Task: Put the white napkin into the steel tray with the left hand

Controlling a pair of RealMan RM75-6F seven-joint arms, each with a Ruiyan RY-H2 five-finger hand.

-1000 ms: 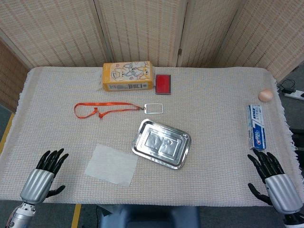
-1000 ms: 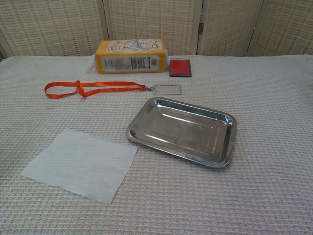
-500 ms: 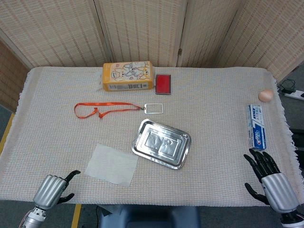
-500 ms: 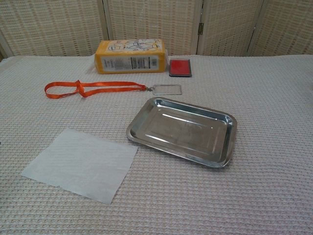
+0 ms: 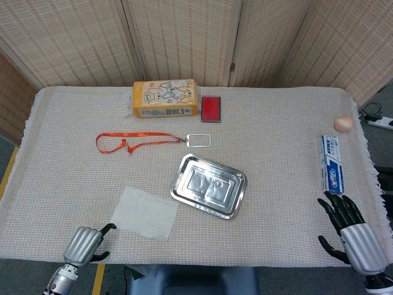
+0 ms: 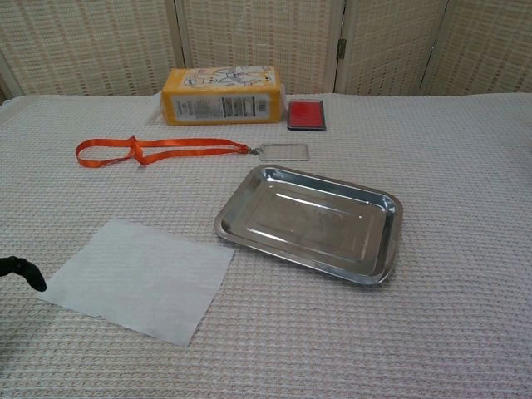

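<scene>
The white napkin (image 5: 145, 213) (image 6: 137, 278) lies flat on the table cloth, just left of the steel tray (image 5: 235, 200) (image 6: 391, 212), which holds nothing. My left hand (image 5: 86, 244) is at the table's front edge, a little left of the napkin's near corner and not touching it; its other fingers are curled in, with the index finger and thumb sticking out toward the napkin. In the chest view only one dark fingertip (image 6: 22, 270) of it shows at the left edge. My right hand (image 5: 353, 230) rests at the front right with its fingers spread, holding nothing.
A yellow box (image 5: 165, 98) and a red pad (image 5: 210, 108) stand at the back. An orange lanyard (image 5: 132, 142) with a clear badge holder (image 5: 198, 140) lies behind the tray. A toothpaste box (image 5: 331, 163) and an egg (image 5: 343, 123) lie at the right.
My left hand has curled its fingers except the index finger and moved right along the front edge, close to the napkin's corner. The right hand has barely shifted. Napkin and tray have not moved.
</scene>
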